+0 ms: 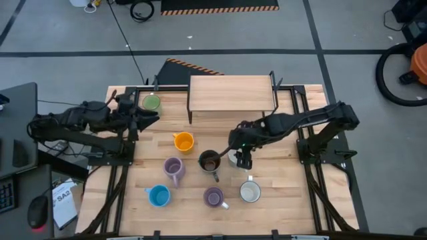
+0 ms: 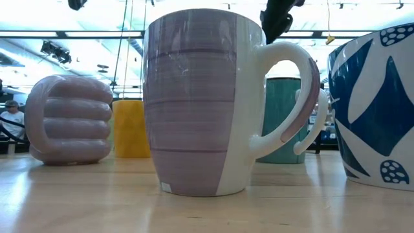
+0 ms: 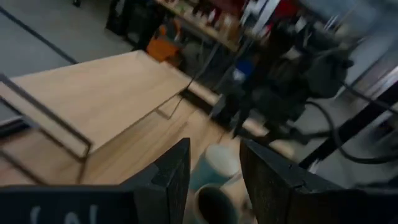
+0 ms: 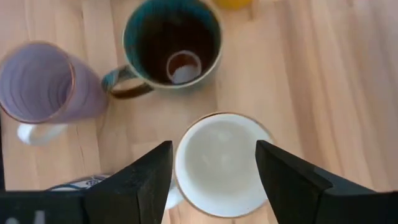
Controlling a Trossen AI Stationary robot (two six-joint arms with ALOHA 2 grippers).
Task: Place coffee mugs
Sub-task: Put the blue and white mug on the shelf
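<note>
Several coffee mugs stand upright on the wooden table. My right gripper (image 1: 241, 155) hangs open, pointing down over a white mug (image 4: 217, 163); its fingers are well above the rim without touching it. Just beyond are a dark mug (image 4: 173, 50) and a lilac mug (image 4: 43, 84). My left gripper (image 1: 152, 116) is open at the far left, beside a green mug (image 1: 152, 103), which shows past its fingers (image 3: 214, 168). An orange mug stands near the table's middle; blue (image 1: 159, 195), a second lilac (image 1: 213, 197) and a second white mug (image 1: 250, 192) stand nearer the front.
A wooden shelf riser on thin black legs (image 1: 231, 93) stands at the table's far middle, between the two arms. Bare wood lies to the right of the mugs (image 1: 287, 187). Black frame rails run along both table sides.
</note>
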